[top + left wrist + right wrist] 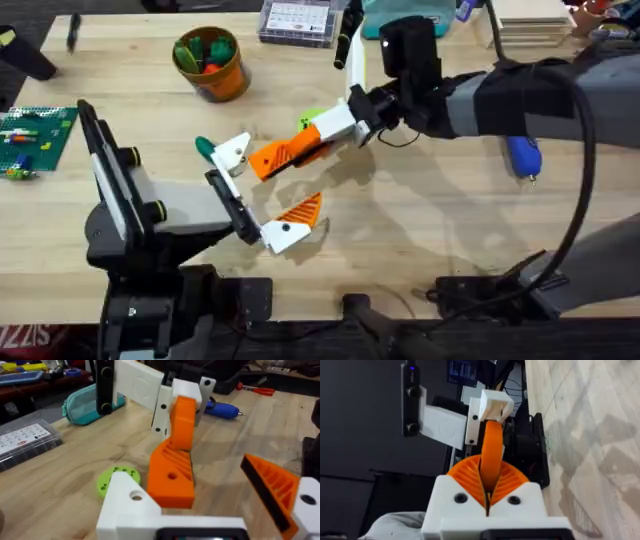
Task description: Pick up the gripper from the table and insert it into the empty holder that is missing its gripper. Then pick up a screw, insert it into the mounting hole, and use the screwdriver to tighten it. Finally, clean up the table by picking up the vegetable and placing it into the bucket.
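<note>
Right jaws (318,137) clamped on loose fingertip (283,155) beside holder (234,152); left jaws (262,195) spread, empty.

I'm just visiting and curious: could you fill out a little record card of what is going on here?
Right fingers: shut on the loose orange fingertip
Fingertip position: at the left arm's empty white holder
Left fingers: open, one orange pad fitted
Screwdriver: lying on the table, untouched
Orange bucket: holds toy pieces
</note>
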`<state>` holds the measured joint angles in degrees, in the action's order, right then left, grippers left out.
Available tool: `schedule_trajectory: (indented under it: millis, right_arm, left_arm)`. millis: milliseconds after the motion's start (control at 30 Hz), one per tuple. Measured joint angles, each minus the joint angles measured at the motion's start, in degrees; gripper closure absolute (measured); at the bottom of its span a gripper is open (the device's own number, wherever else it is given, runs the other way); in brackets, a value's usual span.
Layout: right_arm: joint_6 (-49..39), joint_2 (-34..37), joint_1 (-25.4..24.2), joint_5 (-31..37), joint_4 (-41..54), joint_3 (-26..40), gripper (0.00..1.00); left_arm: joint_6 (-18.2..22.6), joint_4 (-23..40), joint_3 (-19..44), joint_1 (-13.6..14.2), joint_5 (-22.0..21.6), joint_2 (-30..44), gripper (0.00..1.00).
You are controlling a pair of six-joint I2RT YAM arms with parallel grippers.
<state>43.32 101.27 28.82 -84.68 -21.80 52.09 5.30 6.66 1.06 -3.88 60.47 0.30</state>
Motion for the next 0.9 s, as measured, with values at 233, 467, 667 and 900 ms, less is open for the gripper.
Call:
schedule_trajectory:
  millis: [233,467,667,900]
  right_arm:
    - [3.44,0.00,0.04,0.65,-1.43,1.36,0.996]
    - [4.27,2.16,0.11,0.67,-1.98,1.75,0.996]
    - [5.35,4.13,0.33,-0.72,-4.88,2.30,0.996]
    - [6.55,4.87,1.21,-2.03,-6.08,3.75,0.996]
  left_arm:
    - [0.00,0.00,0.00,0.00,0.00,0.02,0.023]
    - [-0.21,0.00,0.00,0.00,-0.04,0.00,0.024]
    - [-0.90,-0.02,-0.04,-0.02,-0.31,-0.01,0.024]
    - [-1.03,-0.04,-0.04,0.00,0.00,0.02,0.023]
